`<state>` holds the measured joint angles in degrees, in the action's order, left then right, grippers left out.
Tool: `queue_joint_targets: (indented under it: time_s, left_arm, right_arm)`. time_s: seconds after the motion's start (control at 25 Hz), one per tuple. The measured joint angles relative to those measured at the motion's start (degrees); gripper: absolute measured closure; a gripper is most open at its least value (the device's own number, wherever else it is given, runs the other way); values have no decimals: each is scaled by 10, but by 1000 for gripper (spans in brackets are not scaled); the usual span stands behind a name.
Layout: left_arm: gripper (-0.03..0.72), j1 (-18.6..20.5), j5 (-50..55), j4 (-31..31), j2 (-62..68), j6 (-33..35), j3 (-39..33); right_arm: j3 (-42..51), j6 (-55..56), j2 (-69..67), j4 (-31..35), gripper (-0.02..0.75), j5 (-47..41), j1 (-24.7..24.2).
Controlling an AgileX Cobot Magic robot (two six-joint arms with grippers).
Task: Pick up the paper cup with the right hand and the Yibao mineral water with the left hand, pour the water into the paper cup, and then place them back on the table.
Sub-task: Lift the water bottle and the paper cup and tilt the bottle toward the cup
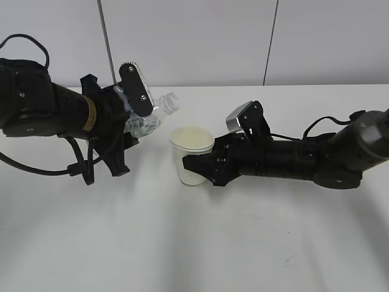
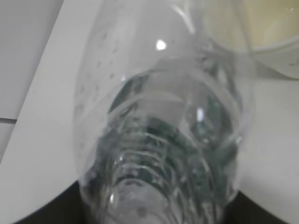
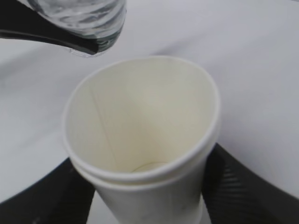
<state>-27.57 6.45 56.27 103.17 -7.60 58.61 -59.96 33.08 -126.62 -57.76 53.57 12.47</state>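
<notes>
The table (image 1: pixel 182 243) is white and flat. Just past its bare front part, the cup (image 1: pixel 191 156) stands upright near the middle. The right hand (image 1: pixel 205 168) comes in low from the right side and holds the cup. Its two black fingers (image 3: pixel 238 186) press on both sides of the cup, around the middle of its wall. The right wrist view looks down into the cup (image 3: pixel 140 135). The inside is cream and looks dry. Whether the cup's bottom touches the table, the views do not show.

A bit farther back and to the left, the left hand (image 1: pixel 137 112) holds the bottle (image 1: pixel 152 115) up in the air. Its fingers are closed tight on the bottle's body. The bottle is tipped over, with its open mouth pointing right, above and just to the left of the cup's rim. In the left wrist view the clear bottle (image 2: pixel 159 116) fills most of the picture, with dark green showing through it.

Behind the table is a pale wall (image 1: pixel 194 36).
</notes>
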Motion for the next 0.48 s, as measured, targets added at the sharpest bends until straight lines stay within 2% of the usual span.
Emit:
queue_joint_targets:
  time_s: [0.48]
  left_arm:
    - [368,-4,36,42,0,0,0]
  right_arm:
    - [-18,32,0,-34,224,0,0]
